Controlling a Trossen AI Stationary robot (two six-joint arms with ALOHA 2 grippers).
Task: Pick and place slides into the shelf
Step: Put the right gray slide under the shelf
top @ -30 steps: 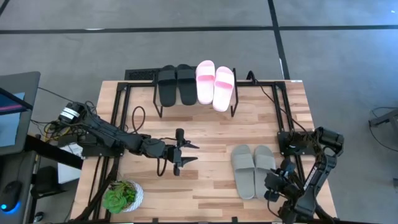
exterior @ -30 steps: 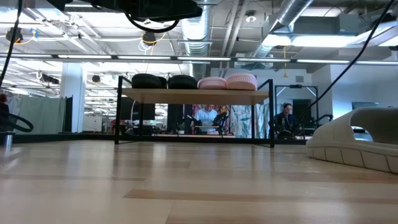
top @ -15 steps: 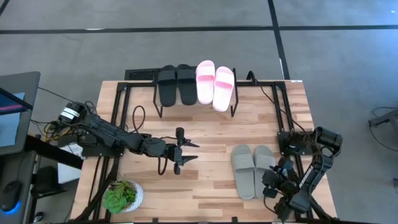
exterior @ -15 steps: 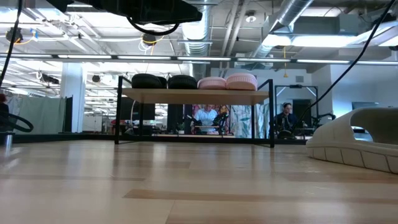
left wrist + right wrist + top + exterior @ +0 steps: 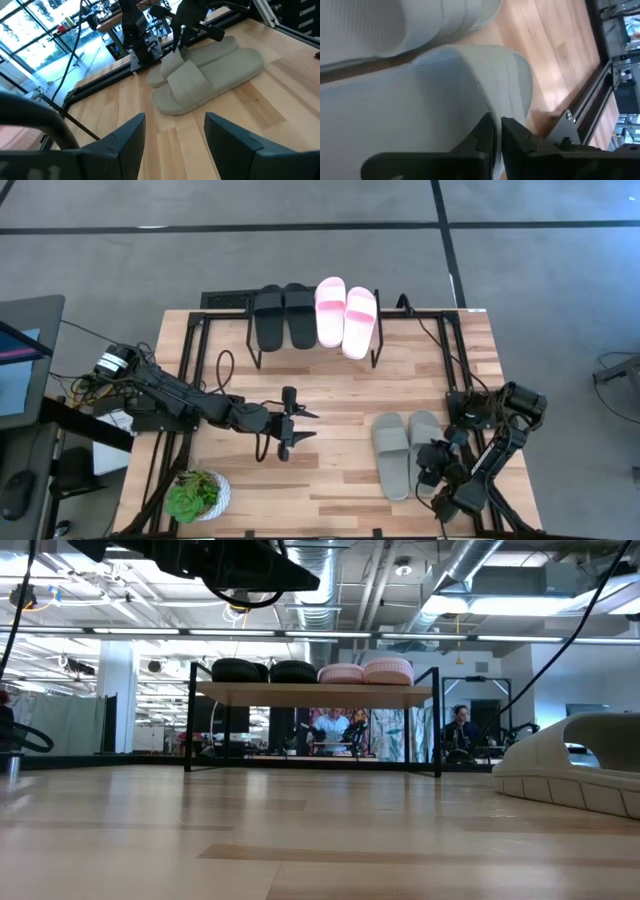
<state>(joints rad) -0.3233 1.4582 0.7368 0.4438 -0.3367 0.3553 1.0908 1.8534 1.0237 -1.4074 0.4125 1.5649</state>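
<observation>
At the table's right side, the right gripper (image 5: pixel 432 470) presses against the strap end of the grey-green slides (image 5: pixel 405 450), its fingers nearly together on the strap edge of one sandal. The left gripper (image 5: pixel 296 426) hovers over bare wood at mid-table, fingers apart and holding nothing. Farther back, the black slides (image 5: pixel 284 315) and pink slides (image 5: pixel 346 315) sit side by side atop the shelf (image 5: pixel 377 346).
</observation>
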